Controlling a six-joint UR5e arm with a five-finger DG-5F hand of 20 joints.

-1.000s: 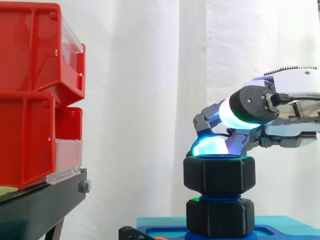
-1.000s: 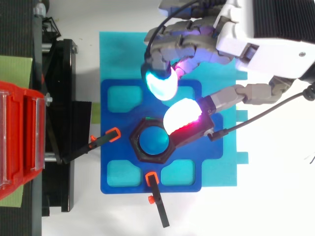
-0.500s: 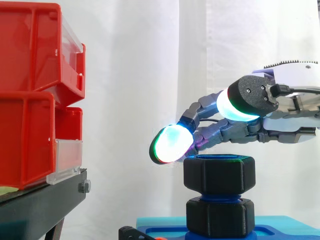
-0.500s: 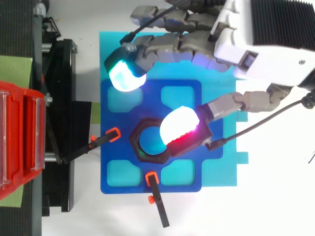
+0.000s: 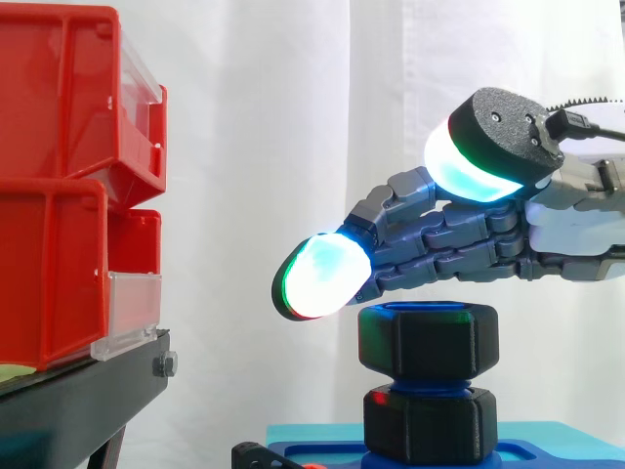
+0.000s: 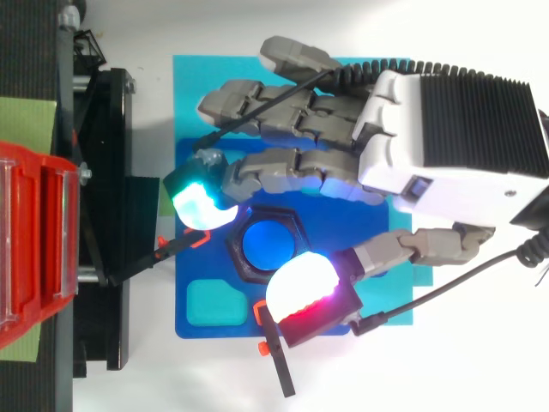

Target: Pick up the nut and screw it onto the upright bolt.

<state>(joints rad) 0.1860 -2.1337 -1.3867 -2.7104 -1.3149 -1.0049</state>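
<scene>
Now my robot hand [image 6: 429, 129] hovers, fingers [image 5: 439, 244] spread apart — the nut [image 5: 428, 342] sits just beneath, seemingly untouched, on the bolt [image 6: 267, 244].

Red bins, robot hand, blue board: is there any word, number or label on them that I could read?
None: no word, number or sign can be read.
The clear label holders on the red bins look blank; the hand, the black nut and the blue board carry no lettering that shows.
</scene>
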